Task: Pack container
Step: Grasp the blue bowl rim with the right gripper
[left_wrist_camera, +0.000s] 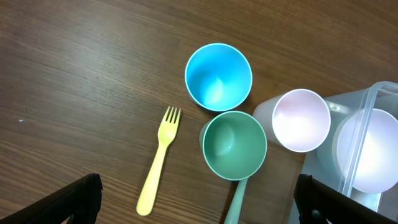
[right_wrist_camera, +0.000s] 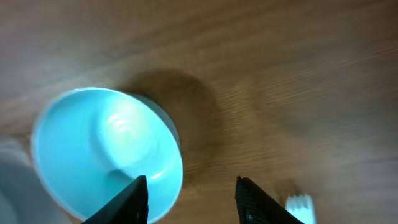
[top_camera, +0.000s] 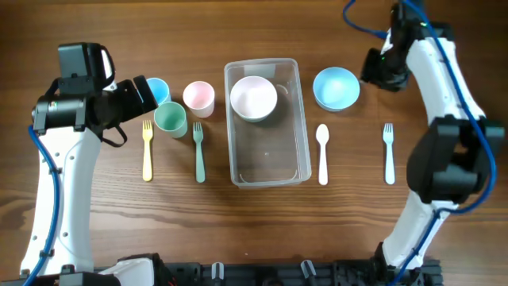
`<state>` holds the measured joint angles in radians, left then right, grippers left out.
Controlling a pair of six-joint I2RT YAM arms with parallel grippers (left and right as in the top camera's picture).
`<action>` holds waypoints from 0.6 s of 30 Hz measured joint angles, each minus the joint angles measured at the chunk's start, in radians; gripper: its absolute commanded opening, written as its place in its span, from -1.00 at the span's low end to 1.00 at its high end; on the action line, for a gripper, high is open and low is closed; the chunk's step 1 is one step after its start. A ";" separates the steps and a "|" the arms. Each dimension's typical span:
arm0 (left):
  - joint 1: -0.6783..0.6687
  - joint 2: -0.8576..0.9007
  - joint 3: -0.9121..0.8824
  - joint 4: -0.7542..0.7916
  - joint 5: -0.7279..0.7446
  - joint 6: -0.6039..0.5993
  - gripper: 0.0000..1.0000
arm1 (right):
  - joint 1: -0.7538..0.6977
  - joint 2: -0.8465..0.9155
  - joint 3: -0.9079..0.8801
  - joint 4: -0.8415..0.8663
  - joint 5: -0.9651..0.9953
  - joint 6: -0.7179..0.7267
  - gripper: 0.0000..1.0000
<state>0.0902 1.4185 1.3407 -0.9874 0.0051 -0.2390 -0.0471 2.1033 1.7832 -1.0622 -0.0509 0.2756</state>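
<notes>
- In the middle of the table (top_camera: 262, 230), the container (top_camera: 270, 155), long sides running away from the arm bases, rim free on all sides; pink bowl (top_camera: 253, 98) inside at the far end, near half bare.
- Along its left wall a narrow lane, then green fork (top_camera: 198, 151) and yellow fork (top_camera: 147, 149); farther back pink cup (top_camera: 198, 98), green cup (top_camera: 171, 119) and blue cup (top_camera: 158, 90) bunched close together.
- Along its right wall, white spoon (top_camera: 322, 153) just beside, white fork (top_camera: 389, 152) well apart; blue bowl (top_camera: 336, 87) near the far right corner.
- Broad bare wood in front of the container, a thinner strip behind it.
- Left gripper (left_wrist_camera: 198, 186) spread wide and empty, above the cups; container off to its right, only a corner showing at the wrist view's edge.
- Right gripper (right_wrist_camera: 189, 193) parted, grasping nothing, just right of the blue bowl, one finger overlapping its rim in the wrist view; container farther left, beyond the bowl; blurred white shape at the lower corner probably the white fork's tines.
</notes>
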 measured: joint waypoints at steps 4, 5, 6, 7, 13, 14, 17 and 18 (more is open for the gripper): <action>0.000 0.000 0.000 0.000 0.000 0.000 0.99 | 0.020 0.063 -0.002 -0.006 -0.017 -0.001 -0.25; 0.000 0.000 0.000 0.000 0.000 0.000 0.99 | 0.023 0.071 -0.002 -0.008 -0.020 -0.001 -0.24; 0.000 0.000 0.000 0.000 0.000 0.000 0.99 | 0.023 0.076 -0.002 -0.008 -0.020 -0.001 -0.24; 0.000 0.000 0.000 0.000 0.000 0.000 1.00 | 0.023 0.084 -0.002 -0.008 -0.020 -0.001 -0.28; 0.000 0.000 0.000 0.000 0.000 0.000 0.99 | 0.023 0.136 -0.002 -0.015 -0.020 -0.005 -0.92; 0.000 0.000 0.000 0.000 0.000 0.000 1.00 | 0.023 0.138 -0.003 -0.015 -0.019 -0.009 -0.91; 0.000 0.000 0.000 0.000 0.000 0.000 0.99 | 0.023 0.137 -0.003 -0.033 -0.008 -0.009 -0.91; 0.000 0.000 0.000 0.000 0.000 0.000 0.99 | 0.023 0.126 -0.003 -0.044 -0.002 -0.009 -0.91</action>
<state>0.0902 1.4185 1.3407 -0.9874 0.0051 -0.2390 -0.0238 2.2292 1.7805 -1.1061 -0.0528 0.2665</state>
